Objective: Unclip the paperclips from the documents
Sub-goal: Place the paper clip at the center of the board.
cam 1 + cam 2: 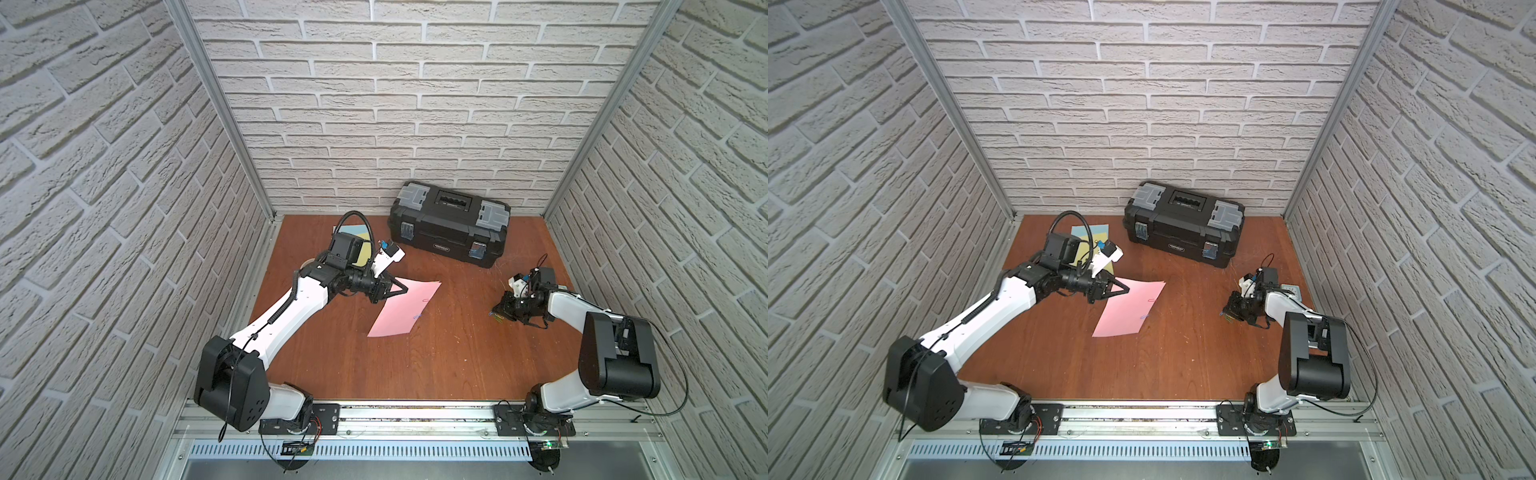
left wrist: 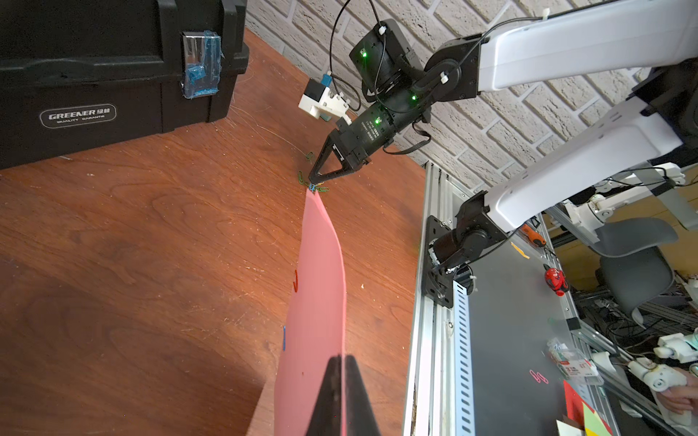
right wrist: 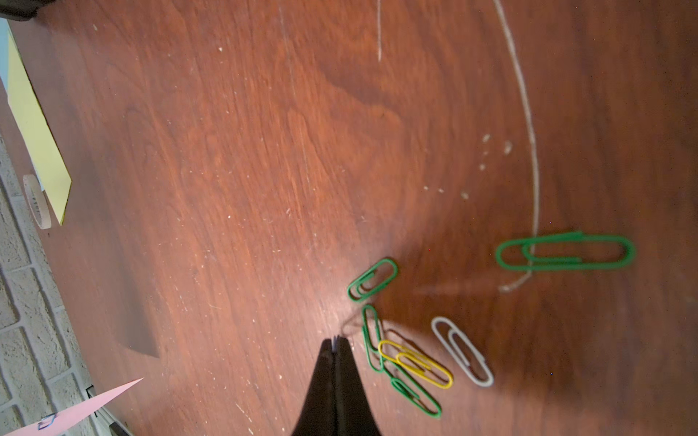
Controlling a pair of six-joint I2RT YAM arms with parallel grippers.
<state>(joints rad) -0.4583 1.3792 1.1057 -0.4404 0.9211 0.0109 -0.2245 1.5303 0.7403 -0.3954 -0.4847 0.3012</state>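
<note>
Left gripper (image 1: pixel 404 289) is pinched shut on the far-left corner of the pink sheet (image 1: pixel 405 309), which is held up over mid-table. From the left wrist that corner looks raised and the paper bows away from the fingers (image 2: pixel 328 396). I only get their tips there, cut off by the frame. Two clips sit near the sheet's right edge, a red clip (image 2: pixel 295 281) and a dark-blue clip (image 2: pixel 284 338). Both are mere specks in both top views.

Right gripper (image 3: pixel 335 341) hangs low over the table (image 1: pixel 436 361) on the right, jaws together on what looks like a blue clip (image 2: pixel 312 186). From its own wrist I see only a pale sliver between the tips, too small to be sure of. Just beside it lie the loose clips (image 3: pixel 415 392): four green, a yellow clip (image 3: pixel 415 364) and a silver clip (image 3: pixel 462 351). In both top views they are a smudge half under the gripper.

Far left, the yellow sheet (image 1: pixel 361 251) and blue sheet (image 1: pixel 353 229) are mostly covered by the left wrist, so I cannot tell whether any clips are on them. A tape roll (image 3: pixel 36 202) shows at the yellow sheet's corner, partly overlapped by it. The toolbox (image 1: pixel 449 224) stands shut at the far wall. A small grey thing (image 1: pixel 1291 288) peeks out past the right arm, and I cannot make out what it is.
</note>
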